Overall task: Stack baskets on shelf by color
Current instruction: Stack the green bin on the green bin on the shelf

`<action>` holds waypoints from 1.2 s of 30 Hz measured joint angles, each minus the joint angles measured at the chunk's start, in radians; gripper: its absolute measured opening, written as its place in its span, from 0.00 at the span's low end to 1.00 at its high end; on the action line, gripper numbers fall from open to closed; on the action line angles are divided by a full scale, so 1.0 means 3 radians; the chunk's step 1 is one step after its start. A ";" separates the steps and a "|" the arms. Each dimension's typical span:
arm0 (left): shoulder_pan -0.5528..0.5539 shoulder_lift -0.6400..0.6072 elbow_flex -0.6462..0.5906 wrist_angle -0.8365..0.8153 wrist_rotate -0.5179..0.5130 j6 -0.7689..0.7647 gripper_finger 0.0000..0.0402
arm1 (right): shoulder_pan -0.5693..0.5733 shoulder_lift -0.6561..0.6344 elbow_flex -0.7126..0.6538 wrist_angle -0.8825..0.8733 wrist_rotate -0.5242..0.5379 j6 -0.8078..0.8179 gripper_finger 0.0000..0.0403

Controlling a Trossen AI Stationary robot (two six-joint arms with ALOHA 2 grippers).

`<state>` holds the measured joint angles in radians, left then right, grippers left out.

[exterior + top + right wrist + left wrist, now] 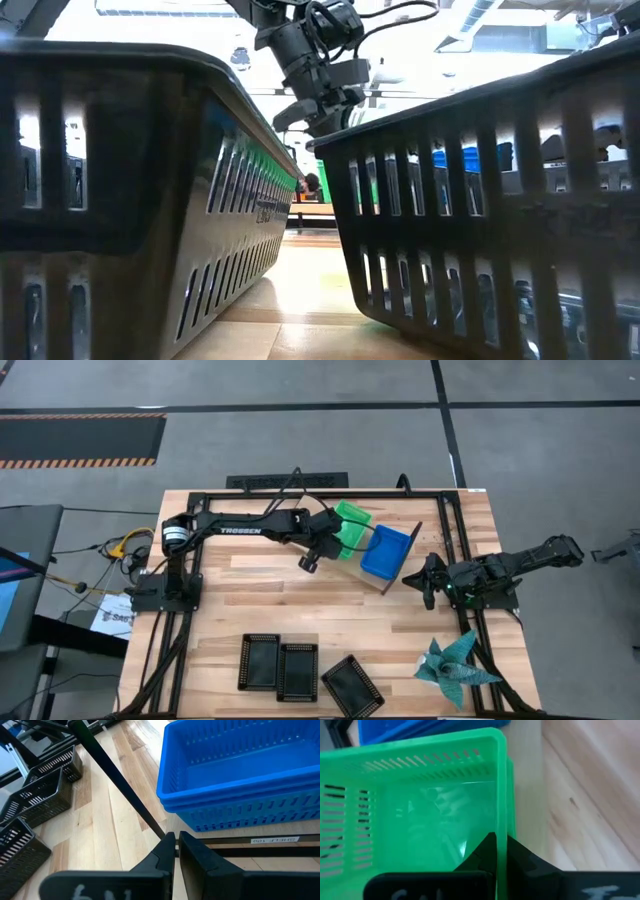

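A bright green basket (420, 820) sits nested in another green one, a little off its rim, at the far end of the shelf (405, 556). My left gripper (504, 851) is shut on it, reaching in from the table's left (335, 545). Stacked blue baskets (235, 775) stand on the shelf board (235, 841) beside the green ones. Three black baskets (297, 672) rest on their bottoms near the table's near edge. My right gripper (176, 842) is slightly open at the shelf's right end (425, 577). A black wire (120, 790) of the end frame runs up to its fingertips. My left gripper pinches the green basket's side wall (502, 820) just below the rim, one finger (487, 850) inside the basket and one outside. The basket lies in the green basket beneath it; whether it is lifted off it does not show. I cannot tell whether my right gripper touches the wire frame.
A teal spiky star (455, 665) lies near the table's right near corner. The black baskets (120, 200) fill the foreground of the low view, with a gap of bare wood between them. Open tabletop (270, 585) lies between the shelf and the black baskets.
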<state>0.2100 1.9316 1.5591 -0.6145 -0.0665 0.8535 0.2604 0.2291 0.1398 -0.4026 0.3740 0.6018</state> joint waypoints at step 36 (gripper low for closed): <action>-0.0015 -0.0094 0.0485 -0.0345 -0.0131 -0.0388 0.26 | 0.0000 -0.0001 -0.0003 -0.0002 -0.0020 0.0065 0.13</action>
<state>0.2056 1.9035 1.7045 -0.7181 -0.1058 0.7372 0.2604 0.2287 0.1390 -0.4033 0.3679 0.6212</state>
